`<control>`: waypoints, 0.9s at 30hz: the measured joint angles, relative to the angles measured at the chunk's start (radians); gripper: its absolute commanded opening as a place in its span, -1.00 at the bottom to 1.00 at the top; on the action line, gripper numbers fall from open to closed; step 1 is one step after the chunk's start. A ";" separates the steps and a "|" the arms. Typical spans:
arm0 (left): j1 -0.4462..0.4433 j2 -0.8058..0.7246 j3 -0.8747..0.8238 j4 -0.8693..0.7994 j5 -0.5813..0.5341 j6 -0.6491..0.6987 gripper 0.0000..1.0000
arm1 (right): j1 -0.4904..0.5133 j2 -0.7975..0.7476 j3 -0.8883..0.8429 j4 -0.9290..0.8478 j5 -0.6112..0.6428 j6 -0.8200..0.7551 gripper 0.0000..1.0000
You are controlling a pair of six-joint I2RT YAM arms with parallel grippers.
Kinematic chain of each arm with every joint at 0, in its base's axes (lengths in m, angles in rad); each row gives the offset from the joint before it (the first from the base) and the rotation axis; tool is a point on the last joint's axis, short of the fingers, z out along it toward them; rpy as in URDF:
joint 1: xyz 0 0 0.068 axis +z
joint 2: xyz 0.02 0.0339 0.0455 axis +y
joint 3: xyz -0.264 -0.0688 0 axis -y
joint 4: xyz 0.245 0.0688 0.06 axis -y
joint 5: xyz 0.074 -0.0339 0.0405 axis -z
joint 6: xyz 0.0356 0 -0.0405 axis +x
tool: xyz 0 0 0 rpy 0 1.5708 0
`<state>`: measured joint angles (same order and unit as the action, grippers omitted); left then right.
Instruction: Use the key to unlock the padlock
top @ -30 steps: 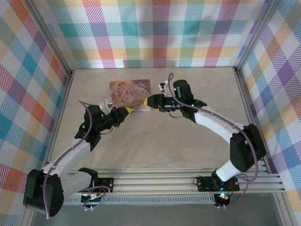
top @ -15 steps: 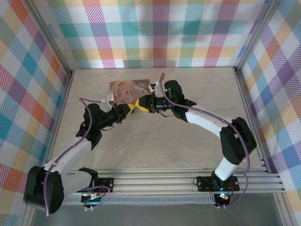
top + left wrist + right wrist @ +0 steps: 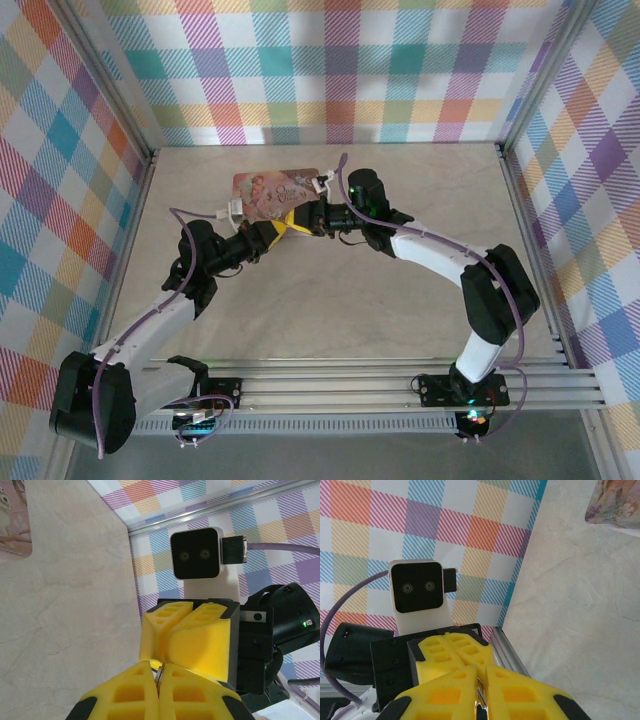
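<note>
My two grippers meet tip to tip high above the table, in front of the pink tin box [image 3: 268,189]. The left gripper [image 3: 277,231] [image 3: 159,666] is shut on a thin flat metal piece [image 3: 160,673], apparently the key. Facing it, the right gripper [image 3: 295,222] [image 3: 483,673] has its yellow fingers [image 3: 200,640] pressed together on a shiny metal piece [image 3: 481,696], which looks like the same key. The left fingers [image 3: 451,652] stand directly behind it in the right wrist view. The padlock is hidden.
The tin box lies flat at the back middle of the beige table [image 3: 330,300], close behind both grippers. Checked walls [image 3: 340,70] and aluminium rails [image 3: 520,210] enclose the table on three sides. The arm bases sit at the near edge.
The right arm moved left until its fingers met the left gripper's tips, then closed on the metal piece. The left gripper edged slightly toward the tin box and stayed shut.
</note>
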<state>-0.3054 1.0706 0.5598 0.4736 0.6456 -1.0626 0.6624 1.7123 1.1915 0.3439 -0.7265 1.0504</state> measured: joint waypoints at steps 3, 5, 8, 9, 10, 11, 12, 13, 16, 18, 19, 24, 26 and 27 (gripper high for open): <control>0.000 0.000 0.000 0.000 -0.002 0.000 -1.00 | -0.002 0.009 0.000 0.021 -0.010 0.011 -0.98; 0.000 0.000 0.000 -0.001 -0.003 0.000 -1.00 | -0.003 0.011 0.000 0.029 -0.016 0.016 -1.00; 0.000 0.000 0.004 -0.005 -0.003 0.002 -1.00 | -0.004 0.013 0.000 0.038 -0.020 0.015 -1.00; 0.000 0.000 0.008 -0.008 -0.003 0.005 -1.00 | -0.005 0.013 0.000 0.041 -0.021 0.014 -1.00; 0.000 0.000 0.012 -0.012 -0.003 0.005 -1.00 | -0.006 0.013 0.000 0.045 -0.024 0.010 -1.00; 0.000 0.000 0.016 -0.019 -0.003 0.009 -1.00 | -0.007 0.013 0.000 0.048 -0.026 0.003 -1.00; 0.000 0.000 0.021 -0.027 -0.002 0.012 -1.00 | -0.008 0.013 0.000 0.048 -0.027 -0.008 -1.00; 0.000 0.000 0.025 -0.035 -0.002 0.016 -0.91 | -0.008 0.013 0.000 0.048 -0.027 -0.021 -1.00; 0.000 0.001 0.046 -0.084 0.004 0.051 -0.28 | -0.006 0.008 0.001 0.025 -0.030 -0.081 -1.00; 0.000 0.002 0.082 -0.167 0.012 0.109 0.04 | 0.002 -0.002 0.016 -0.046 -0.029 -0.156 -1.00; 0.000 0.002 0.114 -0.227 0.015 0.154 0.12 | 0.005 -0.008 0.039 -0.111 -0.024 -0.217 -1.00; 0.026 -0.005 0.265 -0.489 0.024 0.371 0.19 | 0.013 -0.043 0.207 -0.479 0.064 -0.563 -1.00; 0.041 -0.008 0.301 -0.563 0.032 0.454 0.18 | 0.014 -0.073 0.253 -0.597 0.107 -0.698 -1.00; 0.046 -0.008 0.315 -0.597 0.044 0.499 0.14 | 0.014 -0.089 0.266 -0.642 0.122 -0.756 -1.00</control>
<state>-0.2596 1.0630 0.8749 -0.1230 0.6899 -0.5632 0.6762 1.6234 1.4578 -0.2985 -0.6041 0.2943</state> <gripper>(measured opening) 0.591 0.056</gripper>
